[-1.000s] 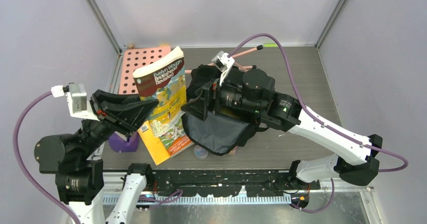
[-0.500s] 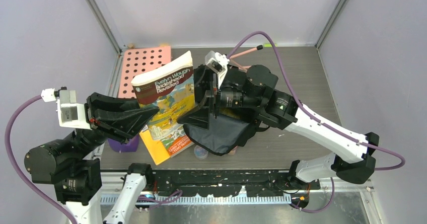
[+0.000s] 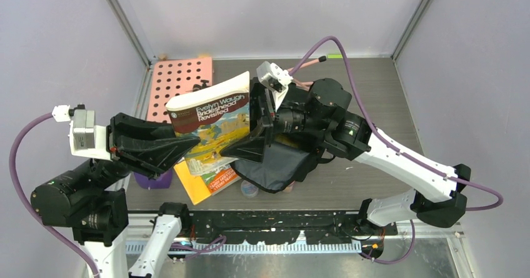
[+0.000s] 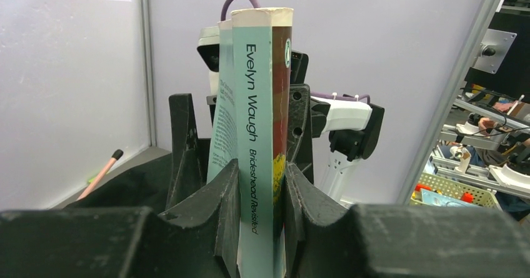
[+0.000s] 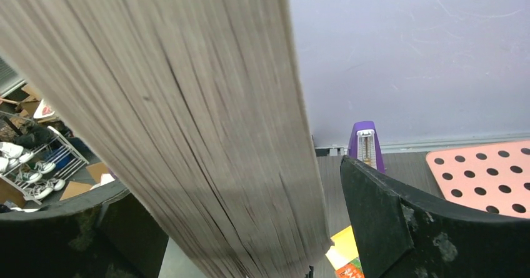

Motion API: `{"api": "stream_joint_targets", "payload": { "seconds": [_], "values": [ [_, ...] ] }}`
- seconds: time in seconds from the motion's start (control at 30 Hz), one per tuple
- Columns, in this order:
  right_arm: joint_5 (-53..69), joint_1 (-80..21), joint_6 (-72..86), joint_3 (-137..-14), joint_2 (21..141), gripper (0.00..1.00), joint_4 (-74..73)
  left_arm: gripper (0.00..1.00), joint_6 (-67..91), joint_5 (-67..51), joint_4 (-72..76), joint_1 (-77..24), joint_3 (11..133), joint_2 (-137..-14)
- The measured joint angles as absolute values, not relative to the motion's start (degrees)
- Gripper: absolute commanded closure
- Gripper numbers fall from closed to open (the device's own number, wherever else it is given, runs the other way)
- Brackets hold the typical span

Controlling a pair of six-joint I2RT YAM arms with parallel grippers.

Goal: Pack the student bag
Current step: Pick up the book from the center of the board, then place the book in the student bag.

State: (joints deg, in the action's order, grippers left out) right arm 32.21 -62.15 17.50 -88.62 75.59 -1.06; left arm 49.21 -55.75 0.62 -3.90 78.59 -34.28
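I am holding the left claw (image 4: 260, 179) clamped on the spine of a paperback book (image 3: 215, 125), near the spine's middle. The two black fingers are pressing the book from either side. The book is standing up off the counter (image 3: 375, 90), tilted, with its painted cover facing the top camera and its page edge pointing toward the right arm.

I am keeping the right claw (image 5: 231, 184) spread wide, straddling that page edge. The grey block of pages is running between the fingers, and a clear gap is showing between the pages and the finger (image 5: 400, 228) on the right of the wrist view. I cannot tell whether the other finger is touching the book.

The bag (image 3: 278, 165) is lying on the counter directly under the right arm, just beside the raised book. Its black fabric is slumping and some grey lining is showing toward the near edge.

An orange book (image 3: 200, 187) is lying flat on the counter below the raised book, touching the bag's left side. A small round tub (image 3: 249, 189) is sitting at the bag's near edge. A purple object (image 3: 153, 179) is standing near the left claw, partly hidden by it. A pink pegboard (image 3: 178, 78) is lying at the far left of the counter, and some pink rods with black tips are lying near the far edge behind the right arm.
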Motion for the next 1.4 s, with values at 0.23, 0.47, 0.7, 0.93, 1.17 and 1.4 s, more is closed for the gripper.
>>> {"api": "stream_joint_targets", "payload": {
  "seconds": [0.23,0.47,0.7,0.93,1.17,1.4],
  "values": [
    [34.74,-62.15,17.47,-88.6,75.46,0.6,1.52,1.0,48.66,-55.48,0.8,-3.99,75.99,-34.28],
    [33.43,-62.19,18.04,-86.56,73.82,0.99,0.86,0.81,46.0,-53.15,-1.06,-4.47,72.05,-34.24],
    [20.99,-62.26,15.92,-83.9,70.65,0.99,-9.34,0.01,39.42,-43.46,-10.59,-4.47,68.1,-34.24],
    [4.14,-65.52,8.27,-83.44,67.92,1.0,-26.92,0.0,35.9,-27.03,-26.87,-4.43,58.57,-32.56],
    [-9.91,-73.71,-0.47,-83.9,67.92,1.0,-41.43,0.0,37.17,-23.59,-34.13,-4.38,43.24,-28.97],
    [-24.1,-74.74,-7.53,-86.91,70.57,1.0,-49.41,0.04,38.57,-28.4,-32.75,-4.38,34.7,-28.97]
  ]
}}
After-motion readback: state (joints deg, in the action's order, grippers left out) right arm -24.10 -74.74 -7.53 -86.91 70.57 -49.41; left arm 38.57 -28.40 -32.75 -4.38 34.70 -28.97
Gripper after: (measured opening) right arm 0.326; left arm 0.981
